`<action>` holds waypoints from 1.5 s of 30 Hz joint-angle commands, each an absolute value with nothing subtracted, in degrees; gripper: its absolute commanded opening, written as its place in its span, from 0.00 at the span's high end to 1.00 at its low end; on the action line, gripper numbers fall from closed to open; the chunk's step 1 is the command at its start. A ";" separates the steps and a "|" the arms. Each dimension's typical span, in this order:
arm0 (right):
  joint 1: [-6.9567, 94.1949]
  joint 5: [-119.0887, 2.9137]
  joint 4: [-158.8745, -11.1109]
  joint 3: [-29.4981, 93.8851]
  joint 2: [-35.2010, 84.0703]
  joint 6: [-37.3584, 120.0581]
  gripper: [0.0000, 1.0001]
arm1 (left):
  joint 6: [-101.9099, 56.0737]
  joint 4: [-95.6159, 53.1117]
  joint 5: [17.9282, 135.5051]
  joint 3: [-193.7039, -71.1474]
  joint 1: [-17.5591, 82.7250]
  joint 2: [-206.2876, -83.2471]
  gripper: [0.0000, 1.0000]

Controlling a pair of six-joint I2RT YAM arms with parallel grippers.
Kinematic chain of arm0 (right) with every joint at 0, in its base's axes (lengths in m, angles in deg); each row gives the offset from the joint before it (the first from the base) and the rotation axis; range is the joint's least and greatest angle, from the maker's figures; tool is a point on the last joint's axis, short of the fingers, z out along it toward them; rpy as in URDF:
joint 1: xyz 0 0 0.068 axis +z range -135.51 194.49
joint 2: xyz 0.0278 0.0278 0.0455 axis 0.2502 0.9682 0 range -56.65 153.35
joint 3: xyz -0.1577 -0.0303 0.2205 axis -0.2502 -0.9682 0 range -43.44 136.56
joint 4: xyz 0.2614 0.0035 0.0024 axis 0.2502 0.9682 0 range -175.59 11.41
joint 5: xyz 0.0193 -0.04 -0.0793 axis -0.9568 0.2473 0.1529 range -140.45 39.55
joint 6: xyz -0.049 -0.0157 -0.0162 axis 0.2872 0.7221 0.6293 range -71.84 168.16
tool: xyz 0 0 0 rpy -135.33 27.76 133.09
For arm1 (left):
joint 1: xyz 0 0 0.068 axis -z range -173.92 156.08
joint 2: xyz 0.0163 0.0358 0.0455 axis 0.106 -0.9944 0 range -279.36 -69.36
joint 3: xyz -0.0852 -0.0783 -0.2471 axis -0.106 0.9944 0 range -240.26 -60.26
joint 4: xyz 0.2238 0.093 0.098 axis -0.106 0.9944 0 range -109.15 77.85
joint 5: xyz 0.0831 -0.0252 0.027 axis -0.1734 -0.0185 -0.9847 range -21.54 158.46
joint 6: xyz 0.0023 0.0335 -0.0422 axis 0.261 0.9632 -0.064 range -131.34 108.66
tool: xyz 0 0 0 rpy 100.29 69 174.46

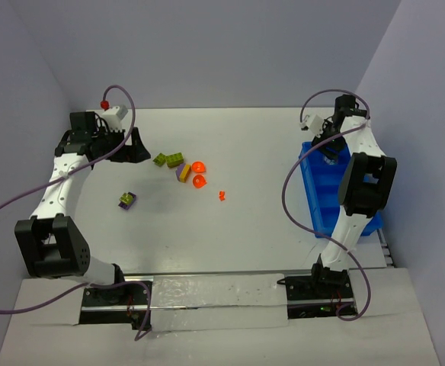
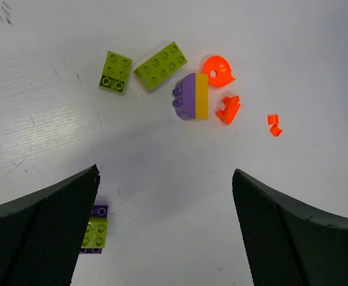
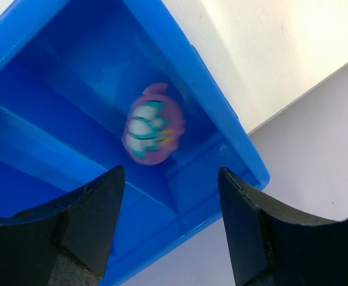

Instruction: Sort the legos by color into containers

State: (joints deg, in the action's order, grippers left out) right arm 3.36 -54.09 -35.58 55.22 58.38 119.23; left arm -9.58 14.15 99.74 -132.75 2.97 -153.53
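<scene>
Spread and empty, left fingers over the desk, with lime-green bricks, purple-and-yellow brick and orange pieces ahead, purple-and-green stack half hidden by one; right fingers likewise spread, blurred purple piece beyond them in an end compartment of the blue tray.

Overhead view spans the table; left wrist looks down on legos, right into tray.
</scene>
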 commanded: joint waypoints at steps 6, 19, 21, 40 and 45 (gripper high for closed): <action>4.65 -65.85 -31.87 59.58 48.07 110.65 0.02 | -5.16 16.48 90.34 -130.77 2.91 -147.67 0.01; 19.77 -83.97 -39.12 51.88 34.76 76.37 0.00 | 2.59 25.17 72.84 -122.18 2.74 -147.70 0.17; 21.42 -87.01 -41.01 50.23 34.02 72.79 0.00 | 3.04 24.22 71.86 -121.60 2.74 -149.57 0.21; 23.73 -88.77 -40.48 47.95 33.09 71.65 0.00 | 4.32 17.86 77.45 -121.44 2.74 -161.74 0.28; 23.72 -88.80 -40.06 48.07 33.77 71.93 0.00 | 4.57 17.89 78.30 -122.06 2.74 -163.79 0.33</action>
State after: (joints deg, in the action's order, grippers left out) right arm 23.53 -88.03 -40.09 47.74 34.46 71.61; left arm 4.06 19.92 76.28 -121.48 2.97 -162.76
